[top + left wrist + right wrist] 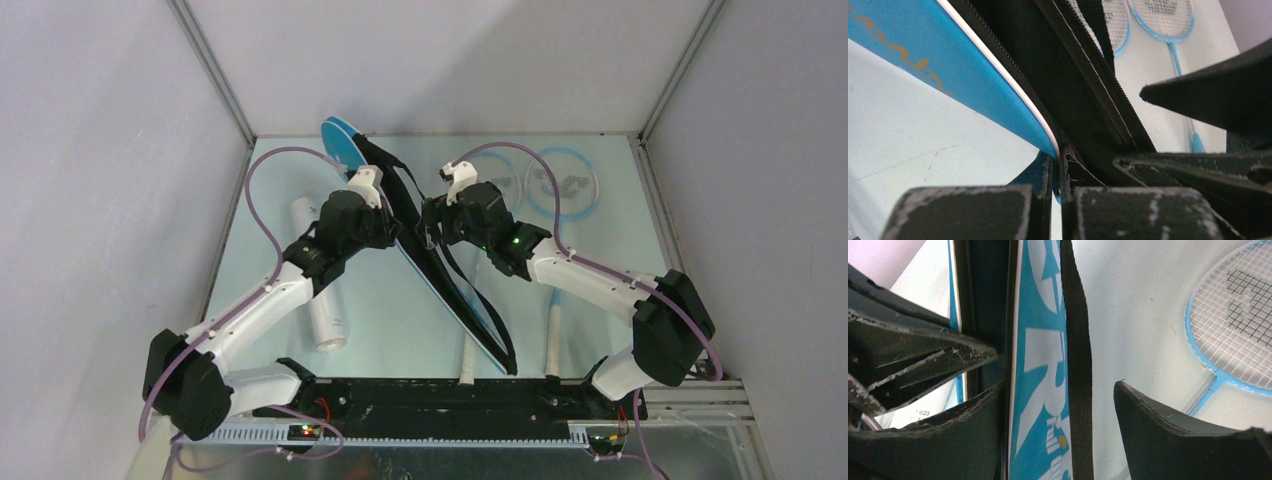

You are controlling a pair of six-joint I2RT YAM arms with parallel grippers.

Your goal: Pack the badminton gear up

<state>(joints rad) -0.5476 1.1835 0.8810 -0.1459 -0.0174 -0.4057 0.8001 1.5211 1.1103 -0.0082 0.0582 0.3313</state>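
I have the blue "SPORT" racket bag (343, 140) standing on its long edge. It runs across the pale green table (400, 330) from 11 o'clock, at the far wall, down to 5 o'clock, near the arm bases. Both arms meet at the middle of the bag.

On my left wrist feed, the left gripper (1055, 196) has its fingers pressed almost together. They pinch the edge of the bag where the blue panel meets the black zipper band.

The right gripper (1058, 385) is spread wide. The bag's printed panel and its black woven strap (1078, 340) lie between the fingers. The left finger (973, 415) rests against the bag's edge, and the other finger stands apart from the strap.

The long white tube (318, 290) lies flat at 9 o'clock, partly under the left arm. The two light-blue-framed rackets (566, 180) (500, 178) lie side by side at 1 to 2 o'clock, heads toward the far wall and white handles toward me.
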